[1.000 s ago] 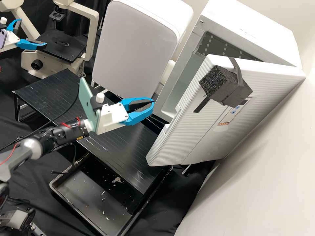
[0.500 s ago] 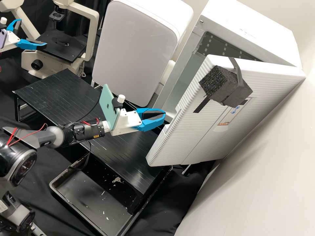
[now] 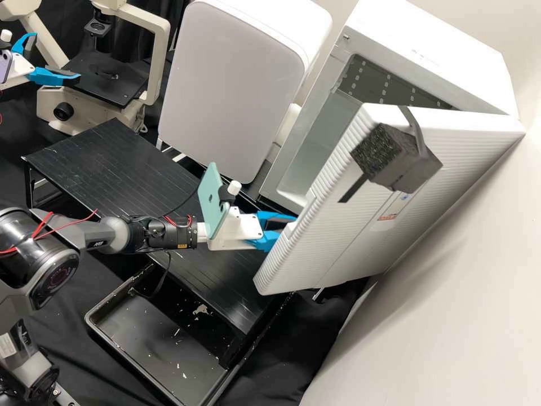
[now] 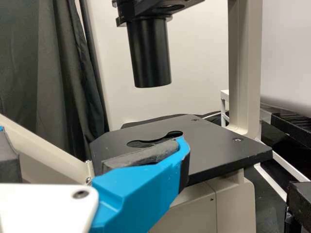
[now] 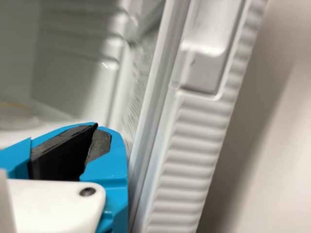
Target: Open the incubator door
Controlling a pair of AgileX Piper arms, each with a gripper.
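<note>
Nearest us, rumpled black cloth surrounds a scuffed black tray with a raised rim and pale flecks on its floor. Beyond it we see the dark, narrowly grooved benchtop, scored with fine scratches.

Over the bench, the right gripper has come forward since the earlier frames, and its blue fingers now pass behind the free edge of the incubator door. They are drawn together, dark pads meeting at the tips, along the door's inner side. The door, already ajar, has swung a little wider; it is white and finely ribbed, with a rough grey foam block strapped on. Behind it stands the boxy, smooth white incubator, beside a pale wall.

Farther off, the left gripper has not moved; we find it spread wide and empty by the flat black stage of a cream microscope. A rounded, pale grey panel stands between microscope and incubator, and a dark curtain hangs in folds.
</note>
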